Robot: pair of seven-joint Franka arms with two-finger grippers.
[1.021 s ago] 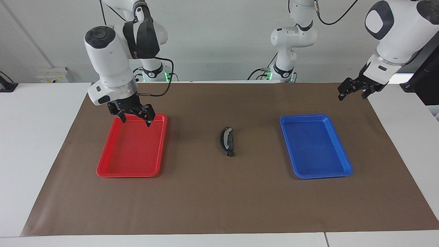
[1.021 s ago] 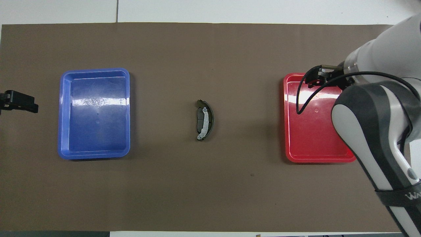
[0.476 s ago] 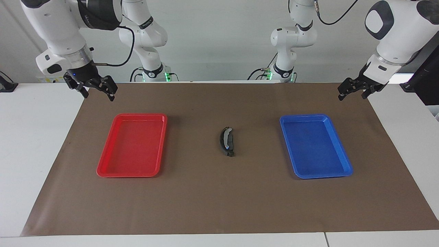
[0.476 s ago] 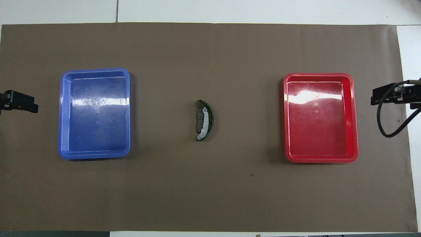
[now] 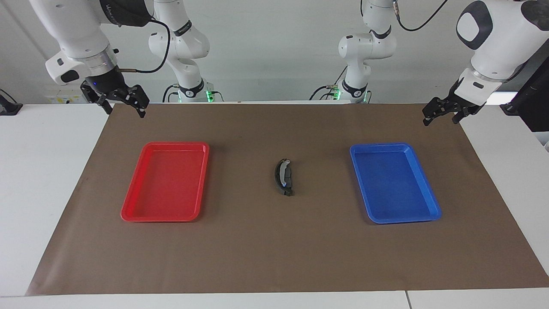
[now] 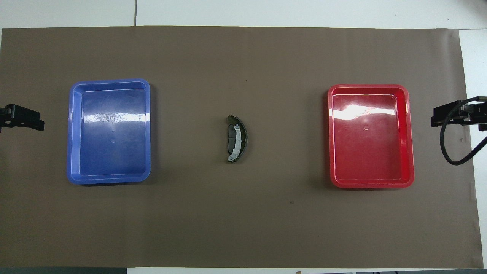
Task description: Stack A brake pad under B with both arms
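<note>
From across the surface (image 5: pixel 274 257), B (image 5: pixel 280 171), a thin black crescent with a silvery strip along its curve, lies on the A brake pad (image 5: pixel 286 179), a short all-dark pad, midway between the red tray (image 5: pixel 128 206) and blue tray (image 5: pixel 429 206); the right claw (image 5: pixel 122 105), fingers spread and empty, hangs at ten o'clock off the red tray, having left that tray's far edge a second ago. The left claw (image 5: pixel 441 115) hovers open at one o'clock off the blue tray, unchanged. From overhead, B (image 6: pixel 238 139) covers most of the A brake pad (image 6: pixel 231 141), and the left claw (image 6: pixel 26 118) and right claw (image 6: pixel 443 116) are cut off at nine and three o'clock.
</note>
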